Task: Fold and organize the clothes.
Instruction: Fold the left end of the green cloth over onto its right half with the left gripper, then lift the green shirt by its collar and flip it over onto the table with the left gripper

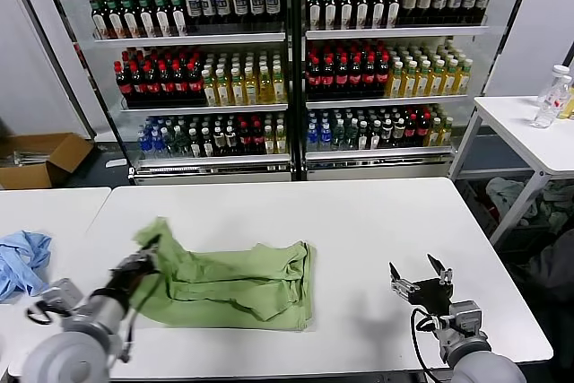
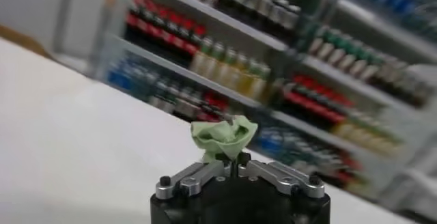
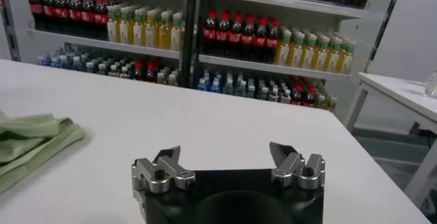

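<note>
The light green polo shirt (image 1: 242, 282) lies partly folded on the white table (image 1: 359, 221), in the middle. My left gripper (image 1: 143, 262) is shut on the shirt's left end and lifts a bunch of it off the table. In the left wrist view the pinched green fabric (image 2: 223, 135) sticks up from the closed gripper (image 2: 231, 158). My right gripper (image 1: 418, 274) is open and empty above the table's right front part, well to the right of the shirt. In the right wrist view this gripper (image 3: 229, 156) is open, and the shirt's edge (image 3: 31, 140) lies off to one side.
A light blue garment (image 1: 20, 259) lies on the neighbouring table at the left. Shelves of bottles (image 1: 287, 60) stand behind. A second white table (image 1: 529, 132) with a bottle is at the right back. A cardboard box (image 1: 45, 157) sits on the floor at the left.
</note>
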Robot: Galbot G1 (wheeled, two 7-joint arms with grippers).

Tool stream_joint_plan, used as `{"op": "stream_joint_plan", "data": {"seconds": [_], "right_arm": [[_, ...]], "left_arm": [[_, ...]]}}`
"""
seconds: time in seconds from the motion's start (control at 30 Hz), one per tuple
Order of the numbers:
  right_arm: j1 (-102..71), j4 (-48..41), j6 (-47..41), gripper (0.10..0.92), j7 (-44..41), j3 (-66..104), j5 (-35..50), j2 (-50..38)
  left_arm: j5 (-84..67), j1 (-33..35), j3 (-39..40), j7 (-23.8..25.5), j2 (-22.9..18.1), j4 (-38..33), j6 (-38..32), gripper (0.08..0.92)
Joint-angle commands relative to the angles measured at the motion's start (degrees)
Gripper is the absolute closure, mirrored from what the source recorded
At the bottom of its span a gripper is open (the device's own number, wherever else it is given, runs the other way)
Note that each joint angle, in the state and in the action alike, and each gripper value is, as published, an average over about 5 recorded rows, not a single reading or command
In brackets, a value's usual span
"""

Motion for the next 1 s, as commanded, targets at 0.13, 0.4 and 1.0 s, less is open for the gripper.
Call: {"op": "stream_joint_plan", "data": {"seconds": [0.13, 0.4, 1.0], "right_arm": [[0.59, -0.60, -0.10, 0.203, 0.07, 0.29, 0.05, 0.14], [0.86, -0.84, -1.06, 0.203, 0.65, 1.03, 0.62, 0.50], [3.21, -3.00, -0.92, 0.203, 0.47, 0.11, 1.30, 0.68]], "left_arm": [[-3.53, -10.15, 26.51, -0.56, -14.94, 10.28, -0.91, 0.895], [18.84, -13.62, 31.69, 2.69, -16.44, 19.45, -2.61, 0.875], [33.07, 2.96, 8.57, 2.68, -1.13, 11.75, -5.76, 0.365]]}}
